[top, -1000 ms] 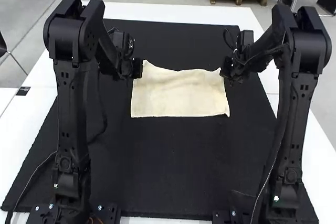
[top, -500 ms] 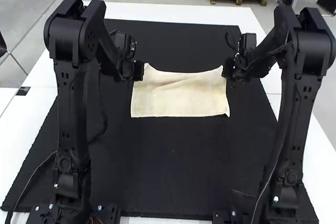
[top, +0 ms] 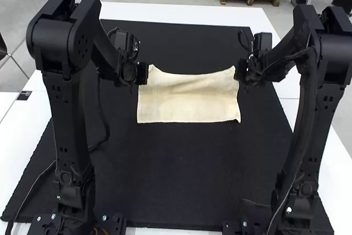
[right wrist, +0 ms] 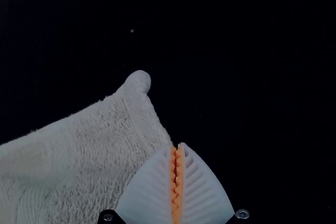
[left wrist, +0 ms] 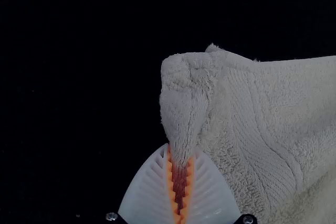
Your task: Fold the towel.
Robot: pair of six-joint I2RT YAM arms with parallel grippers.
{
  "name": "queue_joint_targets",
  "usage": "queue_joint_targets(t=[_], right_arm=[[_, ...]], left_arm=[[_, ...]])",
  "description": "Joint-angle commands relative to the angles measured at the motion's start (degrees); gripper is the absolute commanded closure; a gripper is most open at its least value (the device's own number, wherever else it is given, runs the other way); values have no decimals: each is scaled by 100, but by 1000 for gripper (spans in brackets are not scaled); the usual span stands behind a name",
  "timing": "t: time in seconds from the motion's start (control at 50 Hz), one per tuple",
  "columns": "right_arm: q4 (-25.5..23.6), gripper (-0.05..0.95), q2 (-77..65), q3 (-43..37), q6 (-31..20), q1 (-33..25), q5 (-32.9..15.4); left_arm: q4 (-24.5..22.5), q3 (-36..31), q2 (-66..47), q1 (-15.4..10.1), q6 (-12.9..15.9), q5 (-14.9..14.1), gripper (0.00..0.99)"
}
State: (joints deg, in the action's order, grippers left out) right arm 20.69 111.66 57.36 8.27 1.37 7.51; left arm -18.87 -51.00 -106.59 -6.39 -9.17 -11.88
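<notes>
Easing slightly apart, the left gripper (left wrist: 181, 149), clenched on the towel (top: 187, 103) near one far corner, and the right gripper (right wrist: 177, 145), apparently pinching near the other, have drawn its far edge wider over the black mat (top: 181, 174), likely readying a fold.

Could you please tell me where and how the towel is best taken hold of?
I would pinch the towel by its two far corners, one from each outer side: these rise in peaks that should be easy to close on, whereas the near edge lies flat on the black mat.
</notes>
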Motion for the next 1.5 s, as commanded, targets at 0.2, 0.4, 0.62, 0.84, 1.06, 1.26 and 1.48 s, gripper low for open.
queue_joint_targets(t=[0.2,0.4,0.62,0.84,1.06,1.26,1.48], right_arm=[[49,903,-628,-516,-124,-137,84],[32,902,-979,-779,-194,-145,128],[41,902,-1304,-1298,-361,-145,190],[49,903,-1410,-1614,-476,-145,216],[49,902,-1419,-1772,-528,-145,234],[49,902,-1419,-1790,-546,-137,242],[208,903,-1401,-1878,-546,-128,225]], left_arm=[[-2,512,490,-11,161,-60,966],[77,671,630,-2,187,-69,966],[173,926,920,-2,240,-113,966],[288,1207,1307,-11,231,-113,966],[428,1426,1465,-20,223,-95,966],[507,1602,1465,-20,231,-69,966],[551,1708,1465,-20,240,-16,966]])
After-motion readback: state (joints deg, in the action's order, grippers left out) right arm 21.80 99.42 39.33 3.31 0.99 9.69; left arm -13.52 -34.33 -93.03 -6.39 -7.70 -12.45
